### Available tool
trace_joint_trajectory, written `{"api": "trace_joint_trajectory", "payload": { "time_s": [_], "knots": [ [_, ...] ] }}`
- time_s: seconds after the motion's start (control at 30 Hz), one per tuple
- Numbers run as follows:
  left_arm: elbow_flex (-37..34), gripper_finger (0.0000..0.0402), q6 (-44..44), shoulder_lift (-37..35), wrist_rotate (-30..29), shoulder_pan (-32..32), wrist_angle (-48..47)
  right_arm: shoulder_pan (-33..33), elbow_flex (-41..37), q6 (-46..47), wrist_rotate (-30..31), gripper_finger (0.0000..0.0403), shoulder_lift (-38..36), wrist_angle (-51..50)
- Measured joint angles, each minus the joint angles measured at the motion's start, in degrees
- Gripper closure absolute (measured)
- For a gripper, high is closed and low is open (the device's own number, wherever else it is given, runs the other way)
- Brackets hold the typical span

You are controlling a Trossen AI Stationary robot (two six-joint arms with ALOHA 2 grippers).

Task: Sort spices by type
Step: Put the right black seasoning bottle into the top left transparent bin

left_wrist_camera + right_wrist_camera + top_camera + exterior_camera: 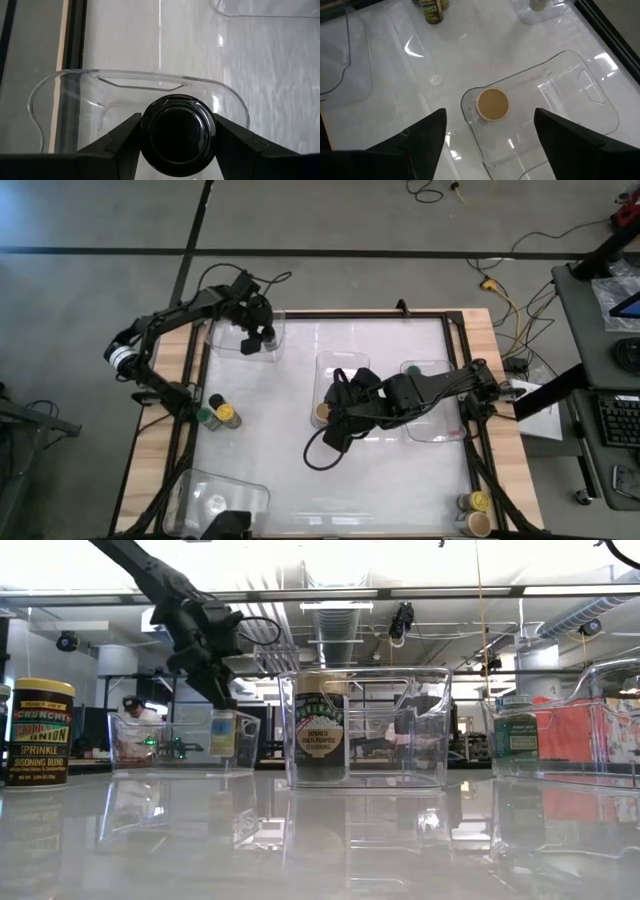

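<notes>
My left gripper (258, 332) is over the far-left clear bin (228, 340), shut on a black-lidded spice jar (178, 134). My right gripper (490, 114) is open above the centre bin (580, 100). A tan-lidded jar (492, 104) stands upright on that bin's floor, and my fingers are clear of it. A green-lidded jar (413, 370) stands in the right bin (440, 425). Three jars (218, 412) stand near the table's left edge. Two more (478, 510) stand at the near right corner. My left gripper pinches the black-lidded jar between its two fingers (125, 135), one on each side, at the lid (150, 131). The fingers come from above, pointing down. The jar (222, 733) stays upright below them inside the bin. Whether its base touches the bin floor I cannot tell.
A fourth clear bin (222, 498) sits at the near left corner. A dark frame (330, 314) runs round the white table top. The right arm's cable (325, 450) loops over the table in front of the centre bin. Bare table lies between the bins.
</notes>
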Motion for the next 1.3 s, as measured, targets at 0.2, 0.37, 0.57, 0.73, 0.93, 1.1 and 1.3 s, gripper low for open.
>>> {"api": "trace_joint_trajectory", "payload": {
  "time_s": [0.2,0.37,0.57,0.73,0.93,1.1,1.3],
  "knots": [
    [-0.04,0.0208,2.87,0.48,0.03,-0.07,-0.73,0.0,-0.02,0.16,0.0,0.0117,-0.01,0.03],
    [-0.07,0.0208,3.24,1.88,0.05,0.06,-0.9,0.0,-0.02,1.01,0.0,0.011,-0.02,0.07],
    [-0.09,0.0208,3.28,2.39,2.43,0.09,-1.05,0.0,-0.02,1.02,0.0,0.0103,-0.02,0.07],
    [-0.11,0.0208,3.12,3.26,2.58,0.07,-1.07,0.0,-0.02,0.76,0.0,0.0112,-0.02,0.07],
    [-0.13,0.0208,3.05,4.78,2.59,0.04,-0.99,0.0,-0.02,0.63,-0.02,0.0122,-0.04,0.04],
    [-0.13,0.0208,3.01,4.77,2.64,0.04,-0.9,0.0,-0.02,0.61,-0.05,0.0127,-0.07,-0.02],
    [-0.15,0.0206,3.01,4.65,2.52,0.04,-0.92,0.0,-0.02,-0.09,-0.04,0.0126,-0.09,-0.04]
  ]
}}
